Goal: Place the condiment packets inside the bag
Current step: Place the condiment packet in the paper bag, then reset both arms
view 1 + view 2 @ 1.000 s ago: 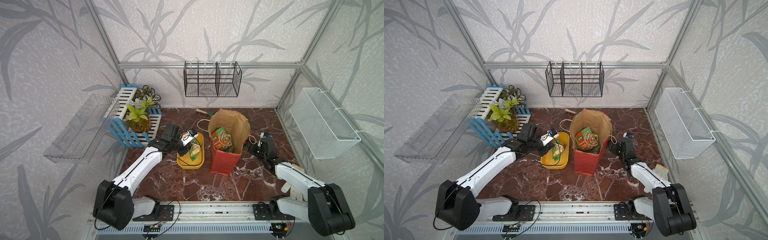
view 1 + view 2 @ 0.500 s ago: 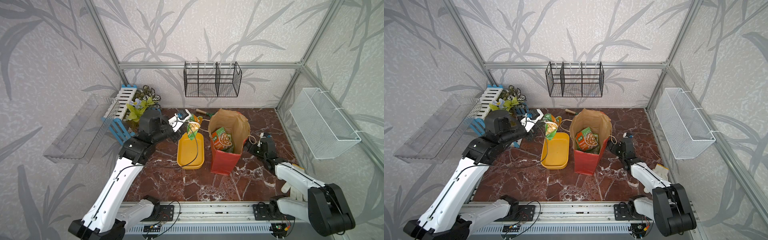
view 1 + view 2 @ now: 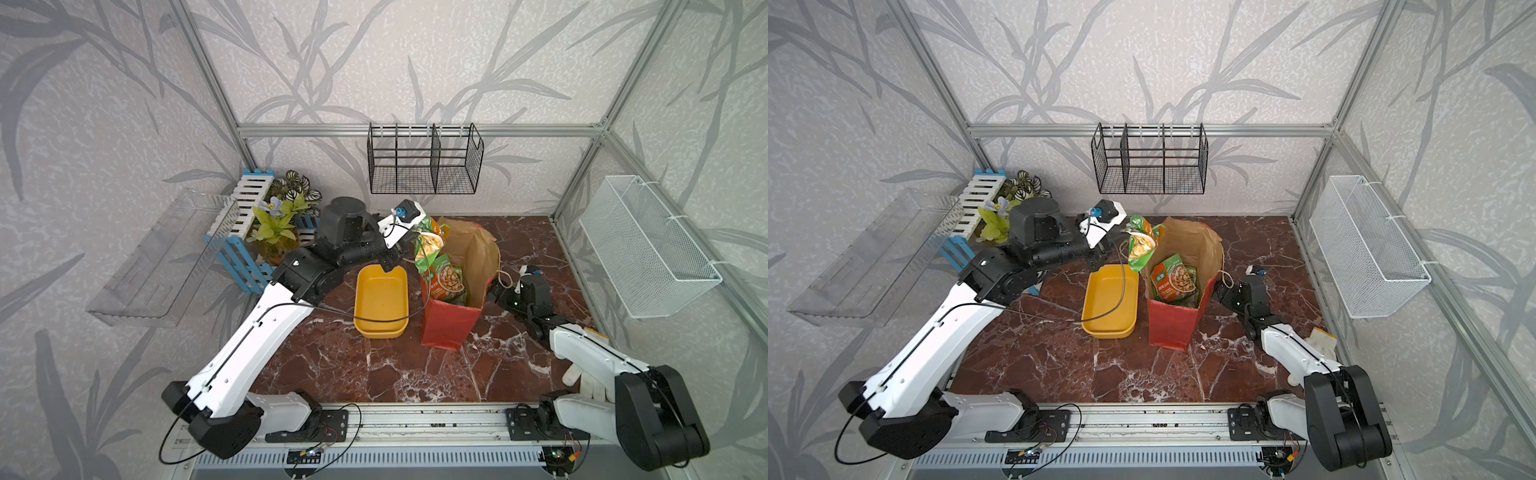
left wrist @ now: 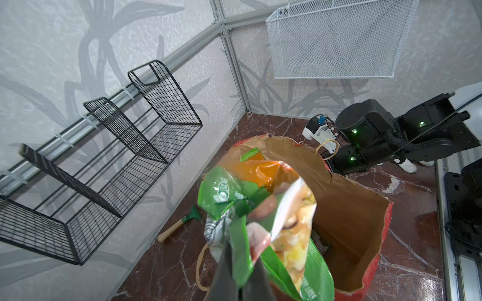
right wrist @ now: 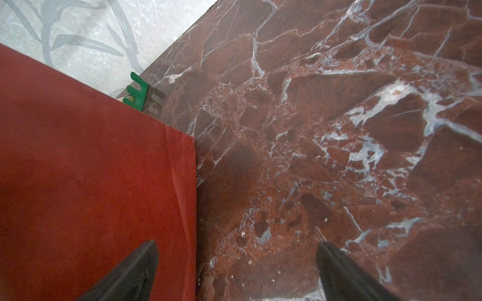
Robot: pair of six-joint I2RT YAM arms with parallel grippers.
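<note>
The left arm rises steeply from its base and bends at the elbow, with its forearm level above the marble table and reaching towards the bag. The right arm lies low and stretched forward, its wrist beside the bag's right wall. The bag stands upright and open, just right of the yellow tray.

The left gripper is clamped on the edge of a green and orange condiment packet. This packet hangs crumpled over the bag's left rim, above the opening. A second packet stands inside the bag against its kraft lining.

The right gripper has its jaws spread wide and holds nothing. One finger is in front of the bag's red wall and the other is over the table; contact cannot be made out.
</note>
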